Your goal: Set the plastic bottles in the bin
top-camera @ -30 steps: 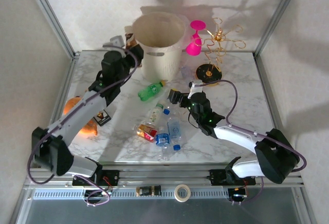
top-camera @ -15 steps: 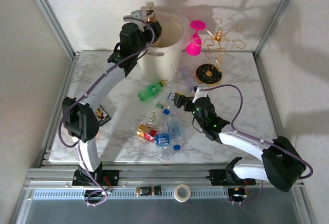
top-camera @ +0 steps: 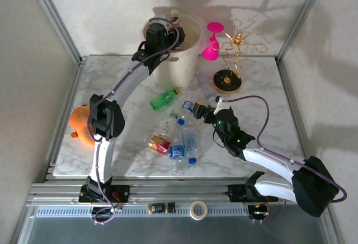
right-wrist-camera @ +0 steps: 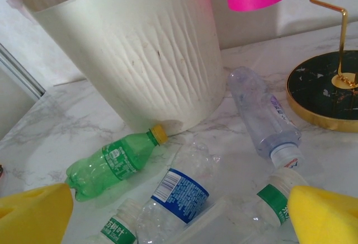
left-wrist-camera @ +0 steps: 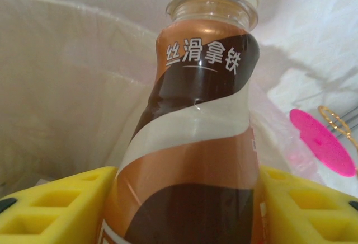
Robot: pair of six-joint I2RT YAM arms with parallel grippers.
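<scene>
Marble table [top-camera: 263,87], white walls behind. Left gripper [top-camera: 168,21] is clamped on an upright brown-and-cream plastic bottle [left-wrist-camera: 196,115], long axis vertical, over the mouth of the tall cream-white ribbed bin [top-camera: 182,65]; opening lies approx. straight below. Right gripper [right-wrist-camera: 179,221] gapes wide, well above the clear plastic bottles [right-wrist-camera: 109,163] on the table.

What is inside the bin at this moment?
The left gripper holds a brown bottle at the mouth of the bin, with bare cream wall behind it. The bottom is covered by bottle and gripper, so any bottles already inside cannot be seen.
</scene>
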